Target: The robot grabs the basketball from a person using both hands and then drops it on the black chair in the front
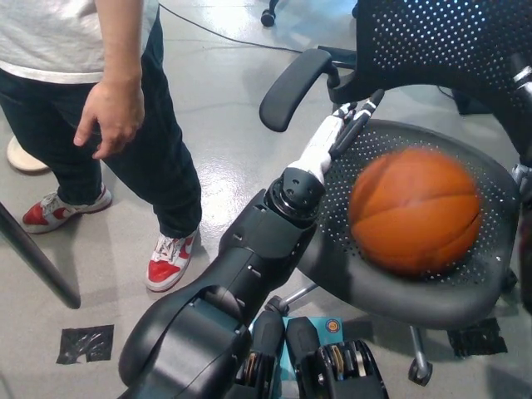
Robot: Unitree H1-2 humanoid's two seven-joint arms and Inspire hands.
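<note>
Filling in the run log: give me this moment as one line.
stage: release | orange basketball: blurred, over black mesh chair seat | left hand: open, off ball | right hand: barely visible | person: standing left

- basketball (pixel 414 209): orange, with thin dark seam lines, blurred
- black chair (pixel 465 287): black seat and back, both dotted all over with small perforations
- left hand (pixel 349 123): white with black fingers
- person (pixel 91 100): white shirt; dark trousers; red-and-white shoes (pixel 169 259)
- floor (pixel 224 133): pale grey, glossy; a black tape patch (pixel 84 344) at lower left; a black cable (pixel 224 35) running across the top
</note>
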